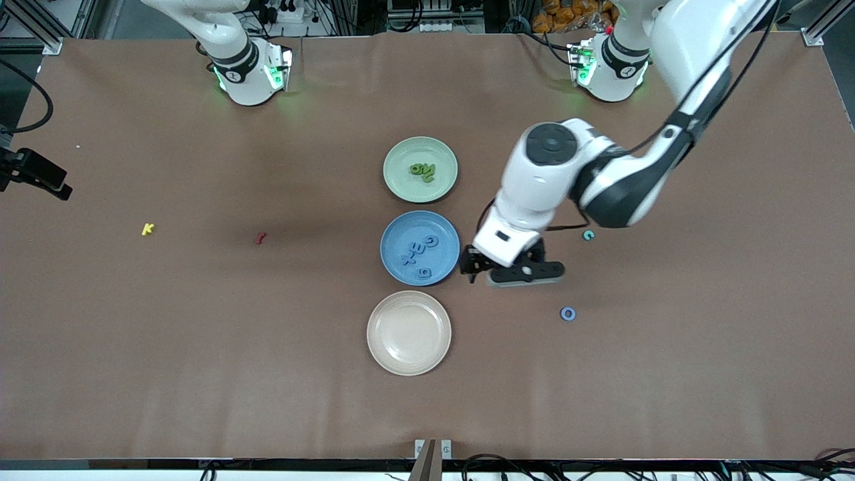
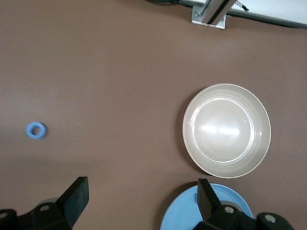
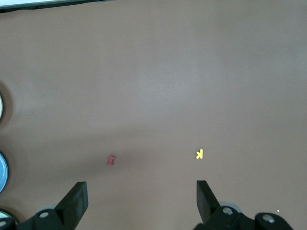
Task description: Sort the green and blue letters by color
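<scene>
Chunky blue letters lay in the blue plate, green ones in the green plate. A blue ring lay loose nearby. The left gripper hung beside the blue plate, fingers apart, empty; the right gripper, also spread, waited.

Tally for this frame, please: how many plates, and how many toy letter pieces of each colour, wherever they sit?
Plates: 3 (green plate, blue plate, beige plate)
Blue letters: 5 (four in the blue plate, a ring on the table)
Green letters: 3 clumped in the green plate
Teal piece: 1
Yellow K: 1
Red piece: 1
Total: 14
</scene>
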Tool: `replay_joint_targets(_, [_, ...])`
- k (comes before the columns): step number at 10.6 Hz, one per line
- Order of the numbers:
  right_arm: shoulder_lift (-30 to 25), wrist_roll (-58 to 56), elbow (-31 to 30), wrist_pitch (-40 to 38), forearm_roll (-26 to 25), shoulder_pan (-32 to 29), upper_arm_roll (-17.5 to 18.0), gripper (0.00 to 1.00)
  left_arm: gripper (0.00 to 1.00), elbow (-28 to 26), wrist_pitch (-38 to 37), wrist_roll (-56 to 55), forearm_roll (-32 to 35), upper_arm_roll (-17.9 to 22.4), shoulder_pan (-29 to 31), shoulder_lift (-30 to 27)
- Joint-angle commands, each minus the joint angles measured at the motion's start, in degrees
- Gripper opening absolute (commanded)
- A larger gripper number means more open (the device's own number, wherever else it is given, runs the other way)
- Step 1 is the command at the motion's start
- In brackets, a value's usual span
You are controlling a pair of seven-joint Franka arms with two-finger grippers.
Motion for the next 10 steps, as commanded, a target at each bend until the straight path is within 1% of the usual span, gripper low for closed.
replay_joint_targets(1, [-0.14,0.33,0.37,0.1,0.63,0.21,-0.04,1.0,1.0,-1.56,-0.44,19.14,-17.45,9.36,1.25,-9.42])
replay_joint_targets(2, [-0.14,0.33,0.28,0.02,0.63,0.39,-0.04,1.0,1.0,-1.56,-2.0,24.61,-22.04,12.09,1.33,-11.97])
replay_joint_targets(4, [-0.05,0.42,0.37,0.1,0.63,0.48,0.05,1.0,1.0,-1.56,-6.92,33.58,-29.17,18.32,1.33,-16.36])
replay_joint_targets(5, [-0.14,0.42,0.37,0.1,0.72,0.39,0.05,1.0,1.0,-1.56,-9.47,38.06,-33.03,21.92,1.33,-18.39])
replay_joint_targets(6, [-0.14,0.42,0.28,0.02,0.63,0.56,0.05,1.0,1.0,-1.56,-12.28,40.89,-35.86,24.92,1.33,-20.32])
replay_joint_targets(7, [-0.14,0.42,0.37,0.01,0.63,0.65,0.05,1.0,1.0,-1.48,-16.31,42.23,-36.75,27.12,1.42,-22.34])
replay_joint_targets(9, [-0.14,0.51,0.46,0.28,0.72,0.65,0.05,1.0,1.0,-1.47,-21.86,42.41,-36.76,31.34,1.33,-25.33])
replay_joint_targets(10, [-0.14,0.51,0.46,0.19,0.72,0.65,0.05,1.0,1.0,-0.26,-24.23,42.24,-36.5,31.97,1.25,-26.66])
